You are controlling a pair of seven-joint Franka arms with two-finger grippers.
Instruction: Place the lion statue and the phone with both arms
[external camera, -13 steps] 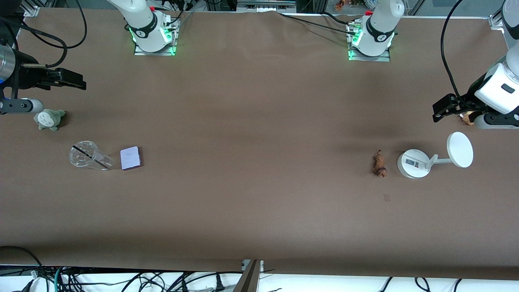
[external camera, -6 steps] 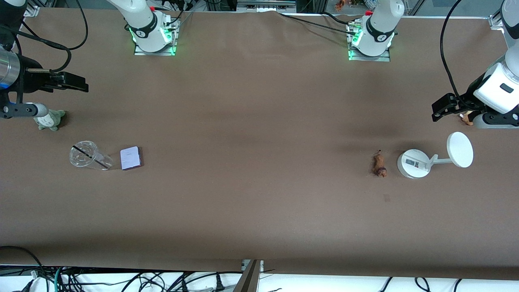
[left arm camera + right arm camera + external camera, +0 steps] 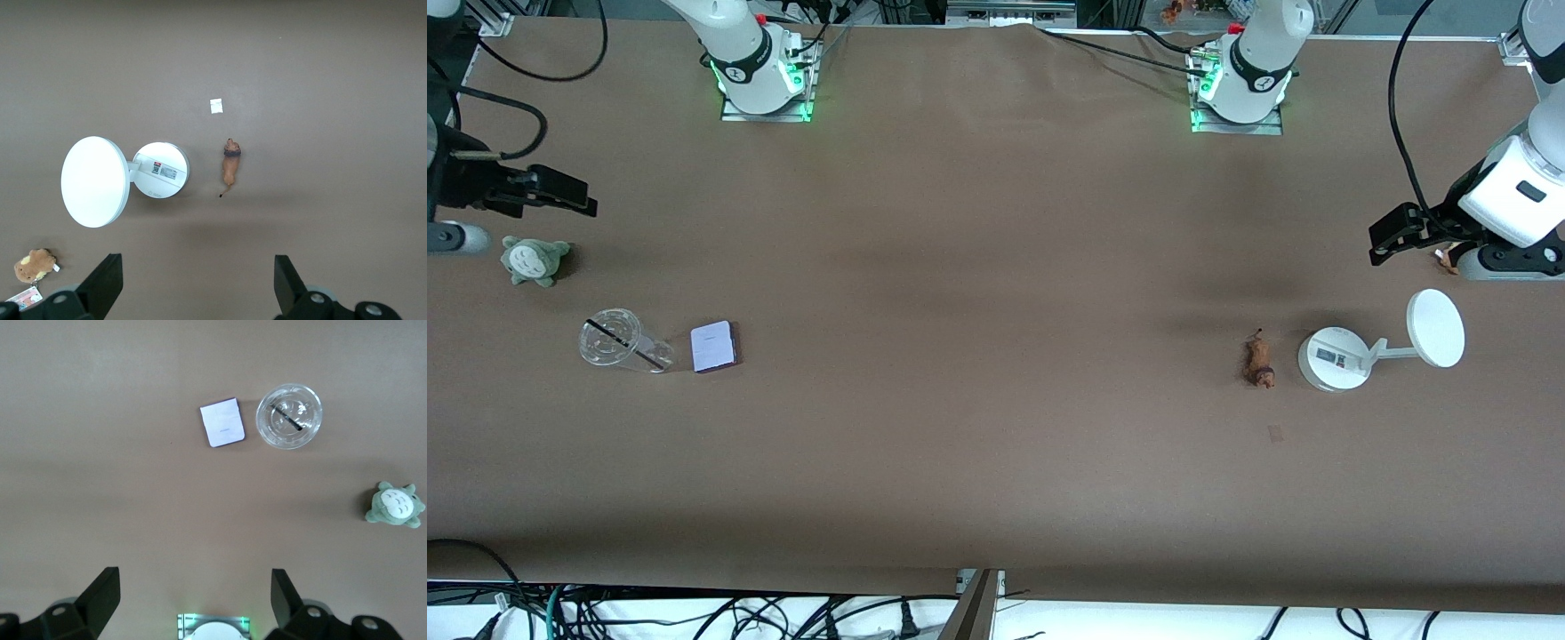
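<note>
Over the last second the right gripper (image 3: 560, 191) shifts toward the right arm's end of the table and clears the grey-green plush (image 3: 532, 260), which now shows whole. The left gripper (image 3: 1392, 238) shifts only slightly. Both hang high over their table ends, fingers spread wide and empty. Judgement: neither arm has begun its approach; both pickups remain to be done.

The lion statue (image 3: 1259, 360) lies on the table just beside the white stand (image 3: 1334, 358), toward the left arm's end. It is a small elongated orange-brown figurine with a dark band near the head and a thin tail.

The phone (image 3: 713, 346) lies flat beside the clear cup (image 3: 618, 340), toward the right arm's end. It is a pale lavender rectangle with rounded corners and a darker edge
</note>
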